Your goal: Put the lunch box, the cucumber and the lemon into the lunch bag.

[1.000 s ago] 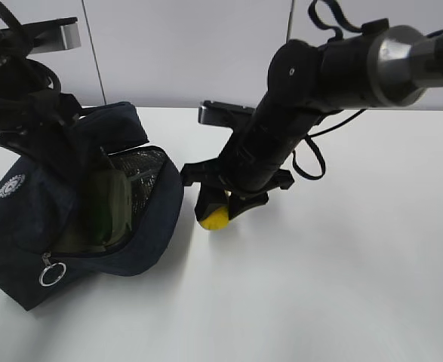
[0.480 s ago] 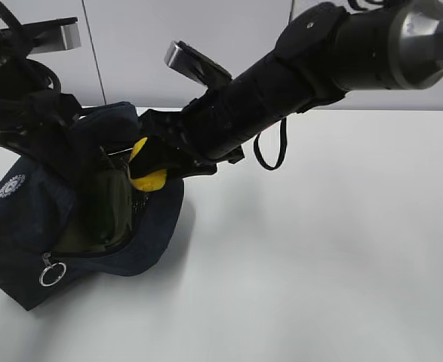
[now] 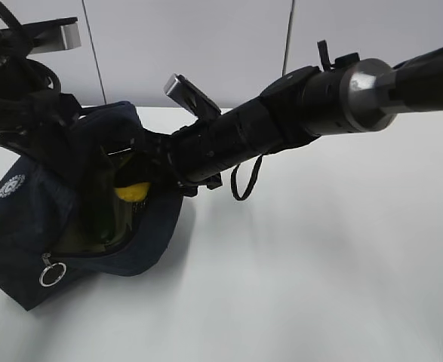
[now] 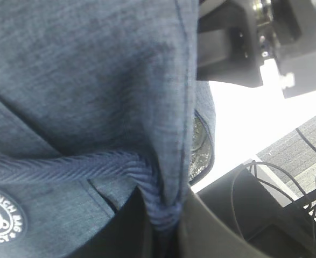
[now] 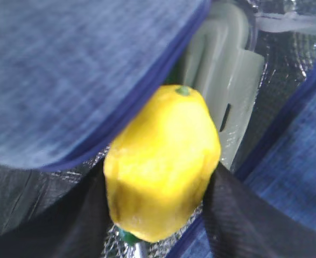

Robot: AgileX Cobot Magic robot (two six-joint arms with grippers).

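The right gripper (image 5: pixel 158 215) has carried the lemon (image 3: pixel 132 191) leftward off the desk (image 3: pixel 319 264) and through the mouth of the lunch bag (image 3: pixel 25 219), its fingers (image 5: pixel 238 220) opening around the fruit beside the lunch box (image 5: pixel 227 102). The left gripper pinches the bag's handle (image 4: pixel 66 164), holding the opening up. Only releasing seems left; the cucumber shows dark green inside the bag.

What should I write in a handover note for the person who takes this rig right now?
Right gripper: opening around the lemon, reaching into the open mouth of the lunch bag.
Left gripper: pinches the bag's fabric by a handle, holding it open.
Lunch box: already inside, sage-green lid visible behind the lemon.
Cucumber: partly visible, already inside the bag.
Left: release the lemon, withdraw the right arm.
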